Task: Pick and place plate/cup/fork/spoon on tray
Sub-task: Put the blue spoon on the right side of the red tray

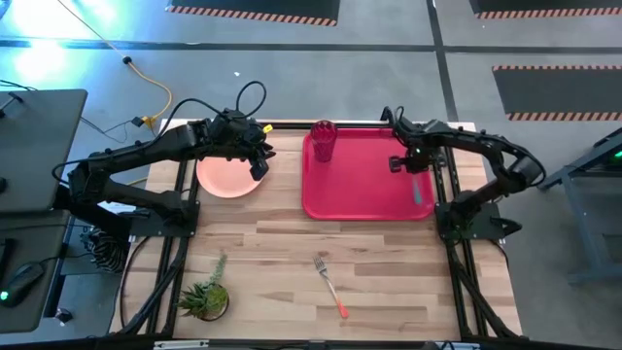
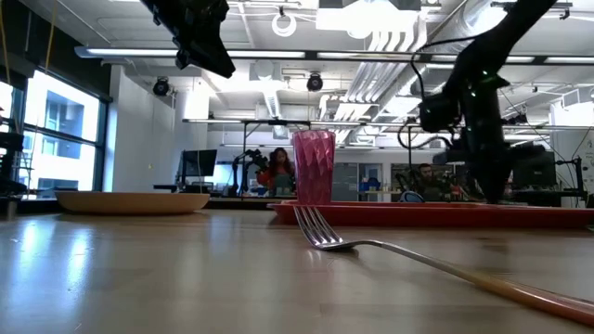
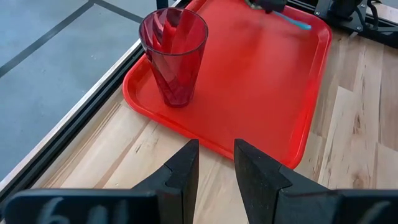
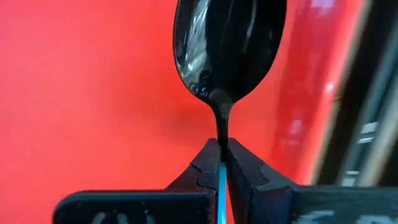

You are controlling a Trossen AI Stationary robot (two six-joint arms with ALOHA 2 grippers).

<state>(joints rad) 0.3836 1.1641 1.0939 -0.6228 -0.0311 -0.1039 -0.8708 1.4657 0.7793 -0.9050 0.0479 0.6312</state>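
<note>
So the cup (image 1: 324, 141) stands on the tray (image 1: 364, 199), the right gripper (image 4: 222, 163) grasps the spoon (image 4: 229, 46) over it, the left gripper (image 3: 216, 163) is released, and plate (image 1: 226, 177) and fork (image 1: 329, 283) wait on the tabletop (image 1: 389, 262).

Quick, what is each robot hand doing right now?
Left hand: open, holding nothing.
Right hand: closed on the spoon, over the tray.

Probably a robotics lab: exposed ceiling ducts (image 2: 390, 42), monitors (image 2: 200, 165), hazard-taped floor (image 1: 255, 12).

The wooden table (image 1: 292, 243) carried the red tray (image 1: 364, 199) at its far edge, the peach plate (image 1: 225, 180) beside it, the fork (image 1: 330, 285) near its front edge, and a small plant (image 1: 204, 295) toward the front left corner.
</note>
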